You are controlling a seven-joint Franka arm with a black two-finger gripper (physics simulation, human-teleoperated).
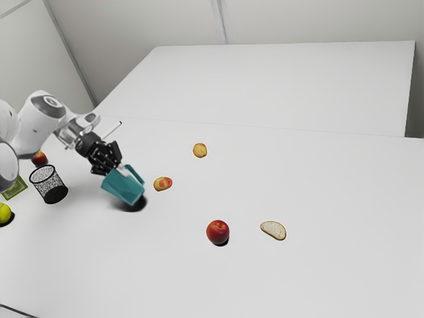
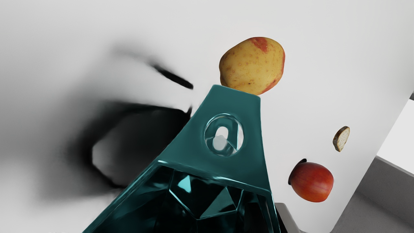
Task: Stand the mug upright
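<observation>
White table (image 1: 344, 189) against pale grey walls (image 1: 318, 20), with objects located relative to the teal mug (image 1: 122, 186). The mug is tilted, its mouth toward the hand and its base slanting down toward the exterior view's right; a dark shadow lies on the tabletop below it. The black gripper (image 1: 120, 167) is closed on the mug near its rim, one finger visible alongside the wall in the wrist view. The handle (image 2: 236, 103) extends toward the nearer potato (image 1: 162, 184), which lies just beside the mug. Toward the exterior view's right of the mug, a second yellow-and-red item (image 1: 200, 150) lies farther from the camera, while a red fruit (image 1: 218, 232) and, beyond it, a bread slice (image 1: 273, 230) lie nearer the camera. Toward the exterior view's left of the mug stands a mesh cup (image 1: 50, 184); beyond it, well apart from the mug, are a red-and-yellow fruit (image 1: 40, 158), a green square object (image 1: 14, 188) and a yellow-green ball (image 1: 4, 213).
</observation>
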